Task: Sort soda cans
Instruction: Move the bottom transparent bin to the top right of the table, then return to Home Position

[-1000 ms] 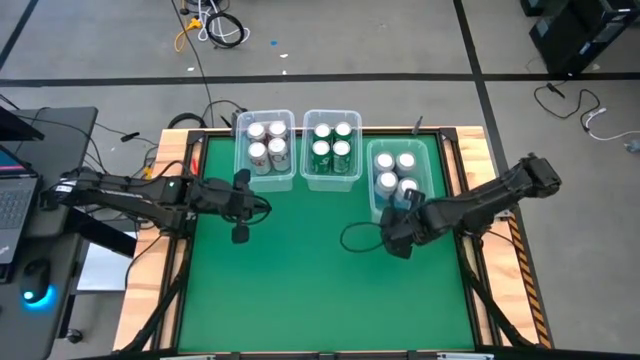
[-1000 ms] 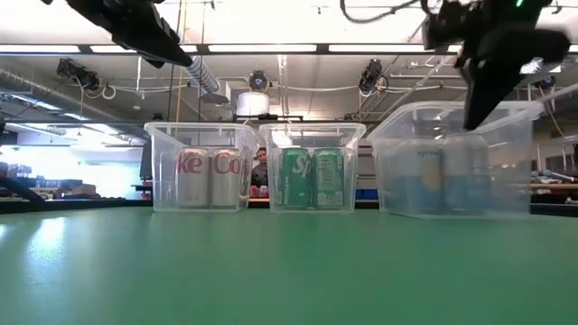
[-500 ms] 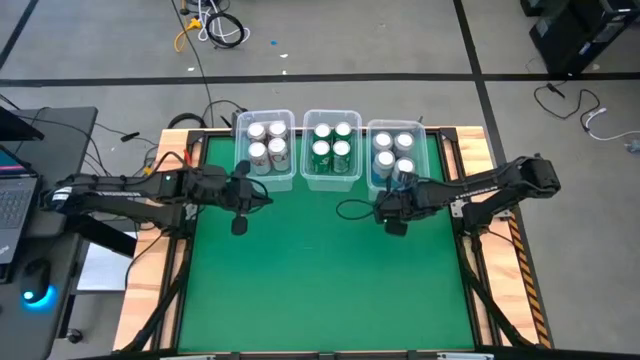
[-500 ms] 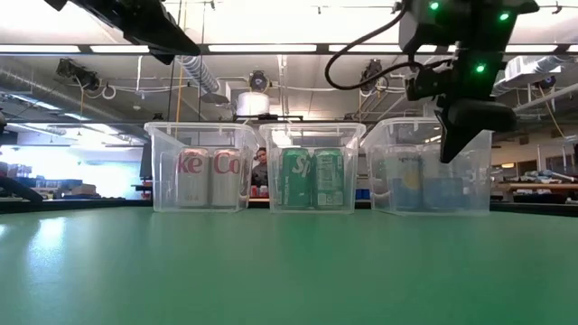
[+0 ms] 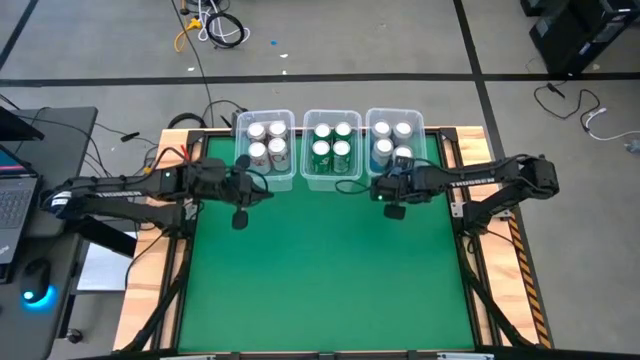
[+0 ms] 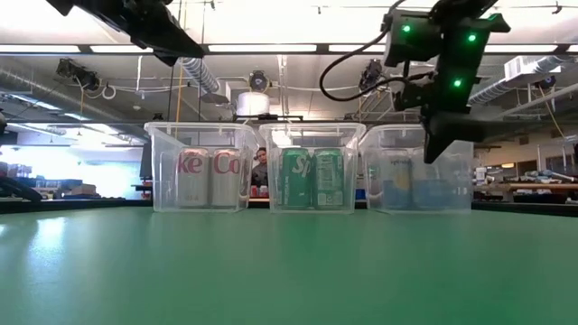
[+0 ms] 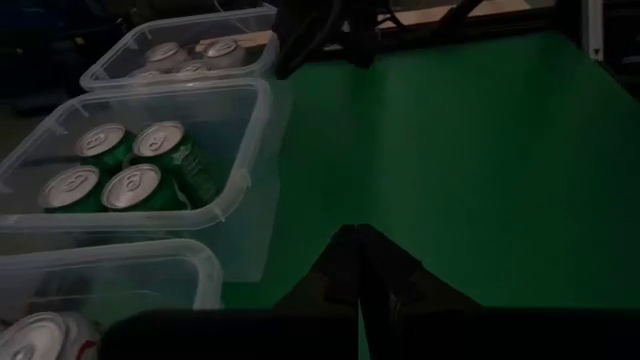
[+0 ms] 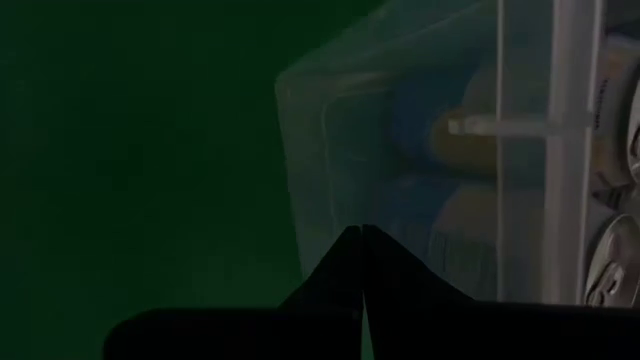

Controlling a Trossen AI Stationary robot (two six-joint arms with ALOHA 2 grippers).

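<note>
Three clear bins stand in a row on their bases at the table's far edge. The left bin holds silver-white cans, the middle one green cans, and the right one blue cans. My right gripper is shut and sits above the table at the right bin's near wall. It shows in front of that bin in the low view. My left gripper is shut and empty, just near of the left bin. My right gripper is at the blue-can bin's near wall, close to the bin's near left corner, pointing mostly down, tipped toward the table's left. I cannot tell whether its fingers touch the wall. The bin stands flat on the table.
The green tabletop near of the bins is open. A wooden frame borders the table. A laptop and cables lie off the table's left side.
My right gripper has gone toward the table's far edge and leftward. The blue-can bin has slid ahead of it toward the far edge and turned about, and now stands in line with the other two bins. My left gripper has gone a little toward the far edge.
</note>
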